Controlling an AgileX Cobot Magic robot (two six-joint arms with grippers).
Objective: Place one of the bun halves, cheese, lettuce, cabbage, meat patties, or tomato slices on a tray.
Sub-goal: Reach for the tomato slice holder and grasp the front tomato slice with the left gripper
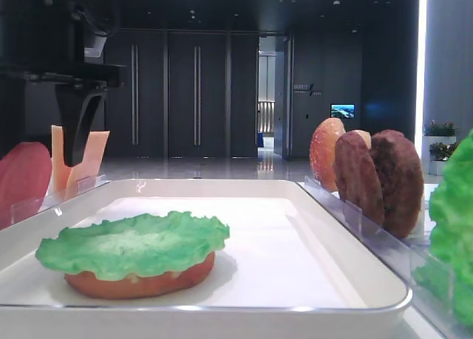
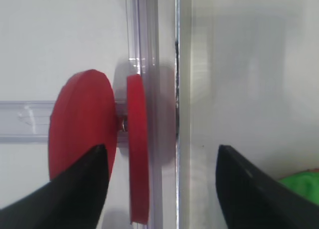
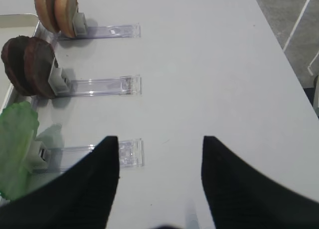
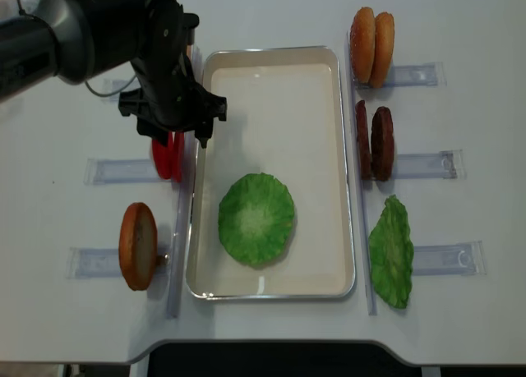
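White tray at table centre, long axis running away from the low camera. Inside, toward the near end: one lettuce leaf lying flat on top of a bun half, the bun's orange edge showing beneath in the low view. Rest of the tray floor bare.

Left of the tray, clear racks: two tomato slices standing on edge, a single bun upright nearer the front, cheese slices upright farther back. Right of the tray: two buns, two meat patties, a second lettuce leaf, each in its own rack.

Left gripper poised directly over the tomato slices, jaws spread wide, one finger beside the outer slice, nothing clamped. Right gripper hanging above bare table beside the lettuce rack, jaws apart, empty.
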